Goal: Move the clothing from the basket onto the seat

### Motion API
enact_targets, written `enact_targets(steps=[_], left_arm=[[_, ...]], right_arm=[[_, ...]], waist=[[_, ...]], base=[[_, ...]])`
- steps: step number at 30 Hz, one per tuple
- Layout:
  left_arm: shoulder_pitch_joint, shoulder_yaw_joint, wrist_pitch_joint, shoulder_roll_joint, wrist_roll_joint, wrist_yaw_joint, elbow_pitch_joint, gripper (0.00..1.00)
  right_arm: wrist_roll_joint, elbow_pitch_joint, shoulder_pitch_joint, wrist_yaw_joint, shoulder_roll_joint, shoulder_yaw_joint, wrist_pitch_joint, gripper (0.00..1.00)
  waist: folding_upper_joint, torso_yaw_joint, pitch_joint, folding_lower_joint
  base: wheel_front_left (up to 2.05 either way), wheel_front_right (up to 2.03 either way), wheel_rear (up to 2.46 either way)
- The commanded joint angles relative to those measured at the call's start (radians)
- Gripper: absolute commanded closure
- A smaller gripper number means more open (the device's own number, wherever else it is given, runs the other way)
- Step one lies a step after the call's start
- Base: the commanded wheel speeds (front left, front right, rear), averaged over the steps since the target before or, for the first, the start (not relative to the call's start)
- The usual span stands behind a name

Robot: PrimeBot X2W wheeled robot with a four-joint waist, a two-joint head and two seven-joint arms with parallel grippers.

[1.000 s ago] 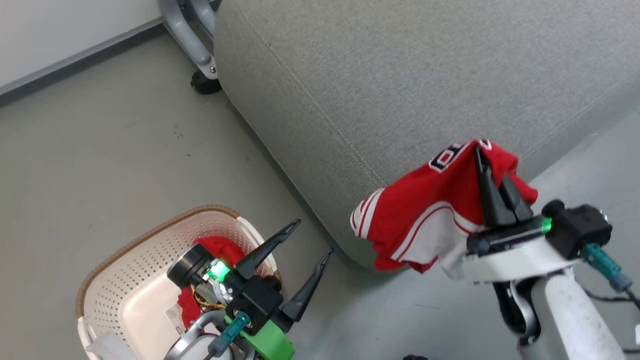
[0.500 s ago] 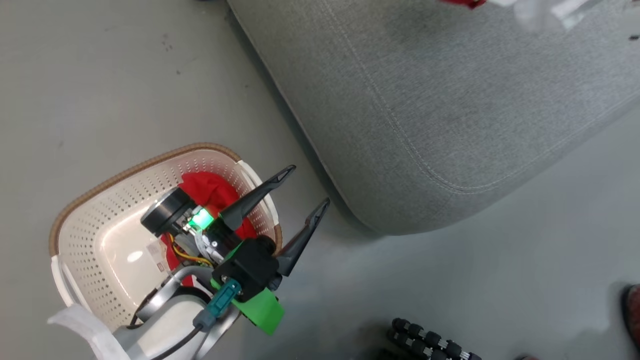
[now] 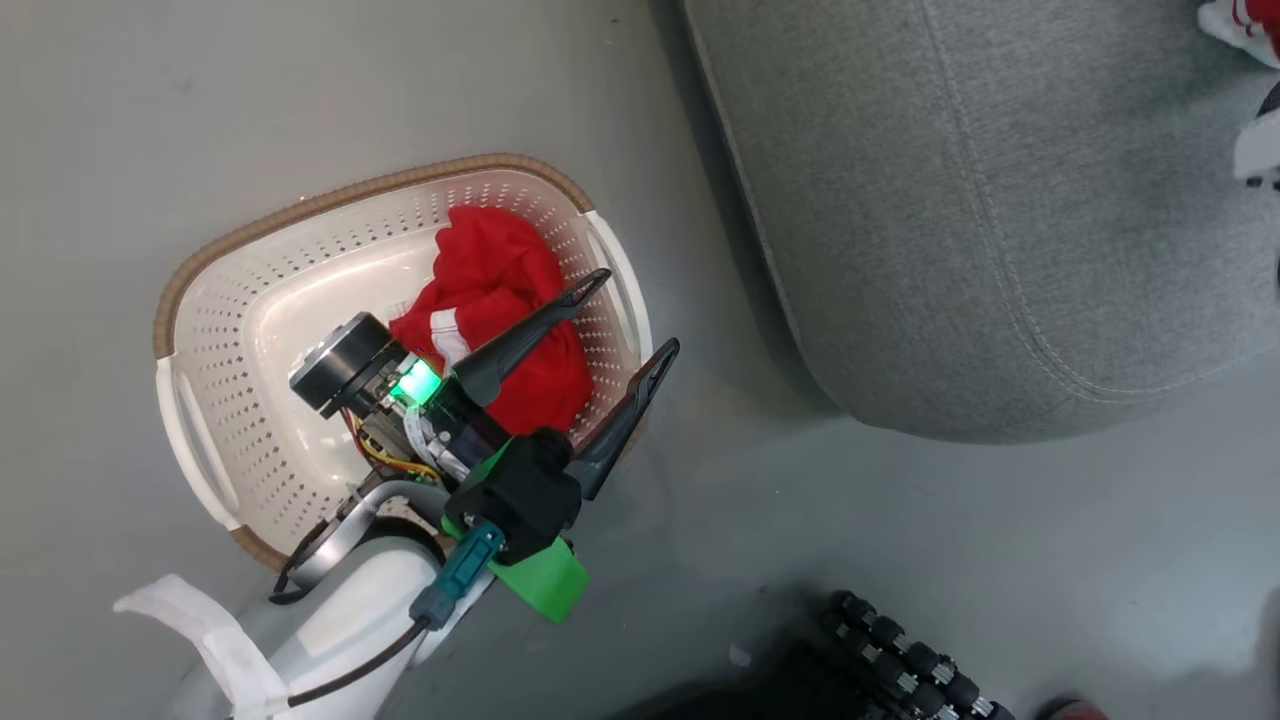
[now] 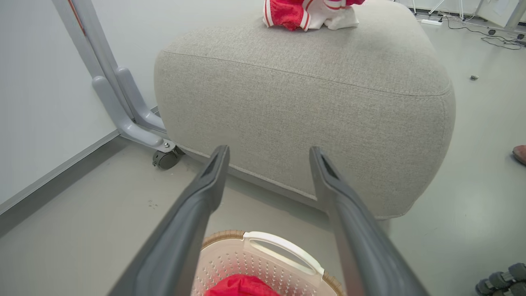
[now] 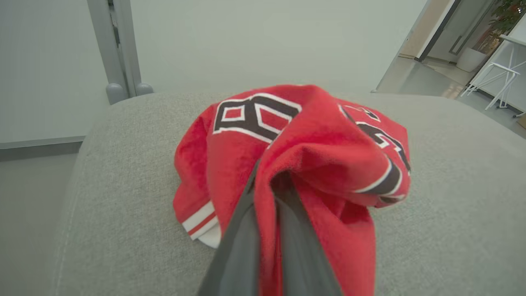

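Note:
The cream basket point(image 3: 250, 290) stands on the floor beside the grey seat point(image 3: 1000, 200). A crumpled red garment with a white stripe point(image 3: 495, 290) lies inside it. My left gripper point(image 3: 640, 310) hovers open above the basket's right end, with nothing between its fingers; the left wrist view looks along the left gripper point(image 4: 269, 151) at the seat point(image 4: 308, 90). My right gripper point(image 5: 269, 181) is shut on the red jersey point(image 5: 296, 135), which has black white-edged letters. The jersey rests bunched on the seat's top point(image 5: 123, 185).
A grey metal frame on a caster point(image 4: 123, 102) stands against the wall left of the seat. A black ribbed object point(image 3: 900, 650) lies on the floor near my base. A shoe tip point(image 4: 520, 154) shows at the right.
The head camera has swung down and left toward the basket. My right gripper has carried the jersey from over the seat's front edge down onto its top. The left gripper stays open over the basket.

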Motion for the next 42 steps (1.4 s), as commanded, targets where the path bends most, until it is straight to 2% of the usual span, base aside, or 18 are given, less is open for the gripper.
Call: enact_targets(steps=[1, 6, 11, 17, 23, 26, 33, 41, 42], left_arm=[[-0.014, 0.0, -0.017, -0.009, 0.005, 0.008, 0.016, 0.0], [0.009, 0.013, -0.089, -0.058, -0.02, 0.053, 0.095, 0.0], [0.049, 0.033, -0.141, -0.13, -0.051, 0.121, 0.195, 0.0], [0.151, 0.117, -0.147, -0.211, -0.121, 0.191, 0.216, 0.0], [0.299, 0.222, -0.147, -0.25, -0.155, 0.203, 0.218, 0.0], [0.363, 0.277, -0.147, -0.262, -0.161, 0.207, 0.209, 0.0], [0.482, 0.412, -0.147, -0.293, -0.147, 0.227, 0.136, 0.0], [0.608, 0.505, -0.147, -0.307, -0.1, 0.227, 0.019, 0.0], [0.63, 0.524, -0.147, -0.31, -0.126, 0.228, 0.005, 0.0]], right_arm=[[-0.036, -0.025, 0.056, -0.001, 0.013, -0.009, -0.003, 0.0], [-0.142, -0.112, 0.265, -0.001, 0.07, 0.023, -0.003, 0.0], [-0.158, -0.243, 0.463, -0.001, 0.146, 0.045, -0.003, 0.0], [-0.17, -0.33, 0.611, -0.001, 0.208, 0.177, -0.003, 0.0], [-0.175, -0.36, 0.677, -0.001, 0.238, 0.36, -0.003, 0.0], [-0.169, -0.388, 0.701, -0.001, 0.244, 0.402, -0.003, 0.0], [-0.178, -0.475, 0.77, -0.001, 0.247, 0.401, -0.003, 0.0], [-0.195, -0.563, 0.883, -0.001, 0.249, 0.278, -0.003, 0.0], [-0.193, -0.57, 0.898, -0.001, 0.252, 0.26, -0.003, 0.0]], waist=[[0.0, 0.037, 0.008, -0.0002], [0.0, 0.046, -0.079, -0.0002], [0.0, 0.094, -0.204, -0.0002], [0.0, 0.181, -0.371, -0.0002], [0.0, 0.256, -0.541, -0.0002], [0.0, 0.279, -0.613, -0.0002], [0.0, 0.305, -0.735, -0.0002], [0.0, 0.318, -0.797, -0.0002], [0.0, 0.318, -0.801, -0.0002]], base=[[0.0, 0.0, 0.0], [0.0, 0.0, 0.0], [0.0, 0.0, 0.0], [0.0, 0.0, 0.0], [0.0, 0.0, 0.0], [0.0, 0.0, 0.0], [0.0, 0.0, 0.0], [0.0, 0.0, 0.0], [0.0, 0.0, 0.0]])
